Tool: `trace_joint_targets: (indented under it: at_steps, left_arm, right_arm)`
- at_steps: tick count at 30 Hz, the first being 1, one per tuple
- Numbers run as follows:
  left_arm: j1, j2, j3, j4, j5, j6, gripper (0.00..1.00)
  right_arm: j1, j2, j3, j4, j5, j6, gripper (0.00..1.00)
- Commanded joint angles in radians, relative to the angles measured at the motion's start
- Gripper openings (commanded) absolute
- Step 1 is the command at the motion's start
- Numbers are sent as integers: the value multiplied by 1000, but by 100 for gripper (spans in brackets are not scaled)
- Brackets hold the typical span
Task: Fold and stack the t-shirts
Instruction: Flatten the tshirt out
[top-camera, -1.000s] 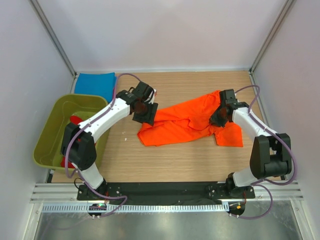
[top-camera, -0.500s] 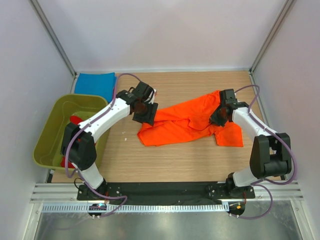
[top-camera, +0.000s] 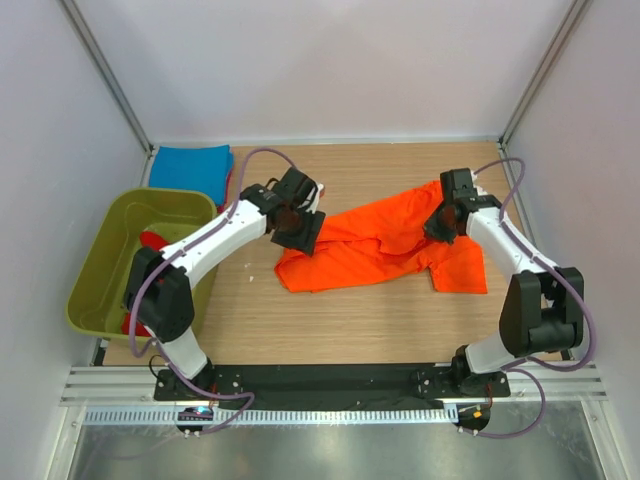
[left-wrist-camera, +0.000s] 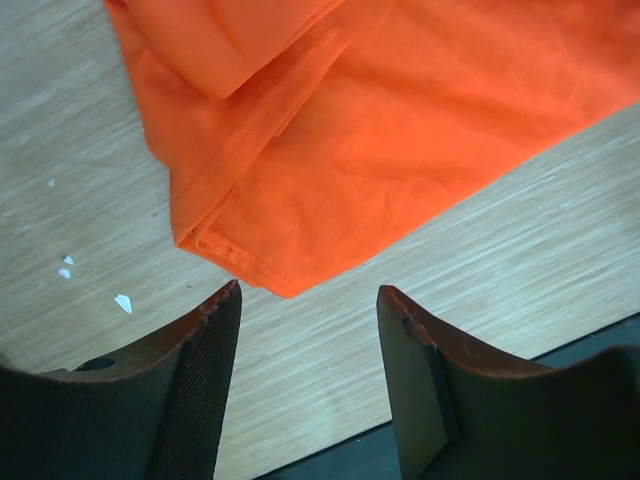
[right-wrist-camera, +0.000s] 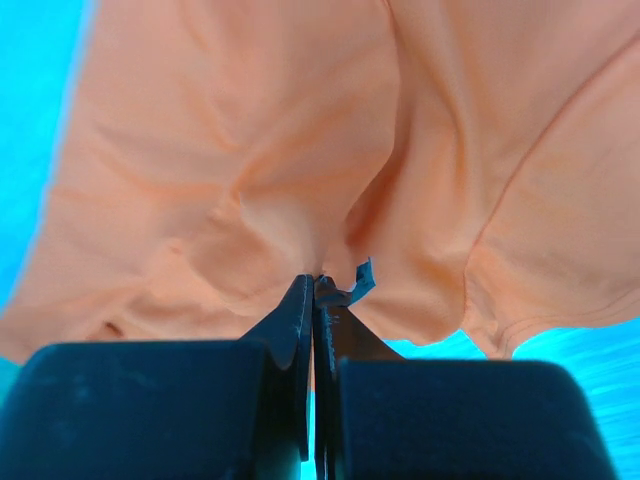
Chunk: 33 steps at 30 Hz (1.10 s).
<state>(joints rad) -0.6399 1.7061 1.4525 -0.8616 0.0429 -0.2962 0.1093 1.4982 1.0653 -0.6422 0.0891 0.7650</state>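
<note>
Across the middle of the table (top-camera: 380, 330) lies the orange shirt (top-camera: 370, 250), crumpled and partly doubled over. Its long axis runs left to right, and its right end sits a little farther from the arm bases than its left end.

At the shirt's left end hovers the left gripper (top-camera: 300, 226), fingers spread apart and holding nothing. The left wrist view shows the shirt's near-left corner, a hemmed point of cloth, lying flat on the wood right at the mouth of the gap between the two fingers.

At the shirt's right end, the right gripper (top-camera: 446, 222) is clamped tight on a pinch of orange cloth. The right wrist view shows its fingers pressed together, with folds fanning out from the tips. That end seems raised off the wood, though the overhead view is too flat to be sure.

Left of the orange shirt sits a green tub (top-camera: 88, 290) with red shirts (top-camera: 150, 240) inside. Farther left and back from the orange shirt, a blue shirt (top-camera: 190, 165) lies folded flat.

The step in hand looks like spreading the orange shirt so it can be folded. The right arm already has its end. The free left corner is much nearer the left arm and lies directly before its open fingers. The left gripper should leave that corner and move right, towards the middle of the shirt, after which the two arms could draw the cloth taut along its long axis.
</note>
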Motion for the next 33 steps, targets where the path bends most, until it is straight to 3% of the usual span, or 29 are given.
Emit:
trace_joint_targets:
  at_steps: [1, 8, 13, 21, 33]
  left_arm:
    - [-44, -2, 39, 67, -84, 51, 58]
    - [-110, 53, 26, 229, -164, 89, 54]
    - [-165, 219, 134, 204, -270, 95, 49]
    - [-179, 334, 204, 190, -388, 65, 46]
    - [-179, 420, 249, 194, -413, 29, 43]
  right_arm:
    - [-6, -95, 137, -27, 118, -30, 1]
    - [-14, -99, 165, -10, 75, -26, 1]
    - [-19, -105, 136, 22, 32, -27, 1]
    - [-42, -93, 154, 45, 26, -35, 1]
    - [-71, -38, 217, 59, -3, -24, 1]
